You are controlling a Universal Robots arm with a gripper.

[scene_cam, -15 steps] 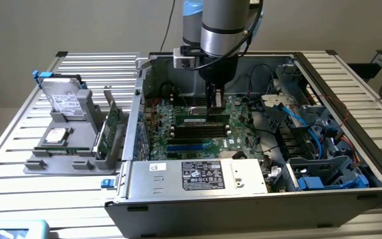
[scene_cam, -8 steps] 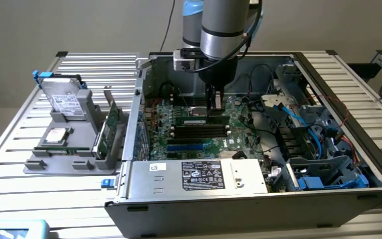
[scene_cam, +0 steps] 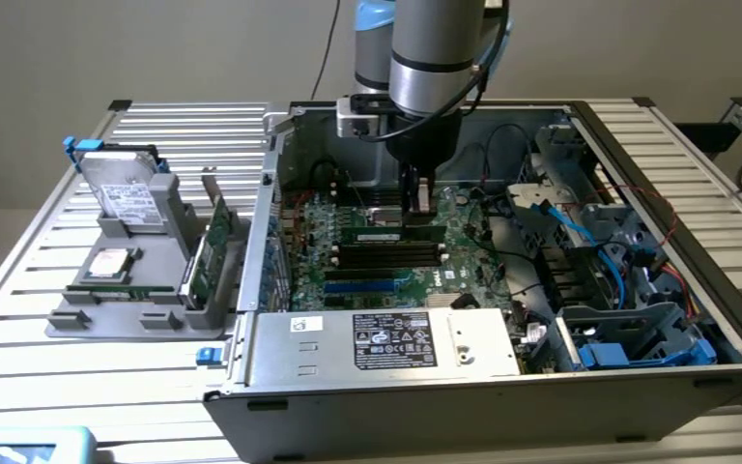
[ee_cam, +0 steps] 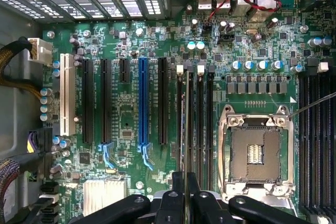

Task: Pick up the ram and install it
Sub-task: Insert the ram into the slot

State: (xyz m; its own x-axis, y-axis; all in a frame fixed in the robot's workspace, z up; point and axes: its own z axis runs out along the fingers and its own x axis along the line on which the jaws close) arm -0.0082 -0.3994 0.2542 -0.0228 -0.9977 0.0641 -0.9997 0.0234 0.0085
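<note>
Your end effector reaches down into the open computer case, its jaws narrow and closed on the top edge of the ram. You see the ram as a slim green stick lying across the motherboard, lined up with the first of the memory slots. In the wrist view it runs edge-on between the fingers.

Watch what crowds it. Empty black memory slots sit just beside the ram, toward 6 o'clock in the exterior view. The bare CPU socket lies next beyond those slots in the wrist view. Black cables loop near the arm at 3 o'clock of the end effector, with blue data cables and the drive cage farther that way. A blue expansion slot and a white one stand on the other side of the ram.

At 6 o'clock of the case you have the silver power supply. It carries a black label and a small white sticker, and their writing is too small to read. At 9 o'clock, on the slatted table, a grey holder carries a hard drive and upright green expansion cards.
</note>
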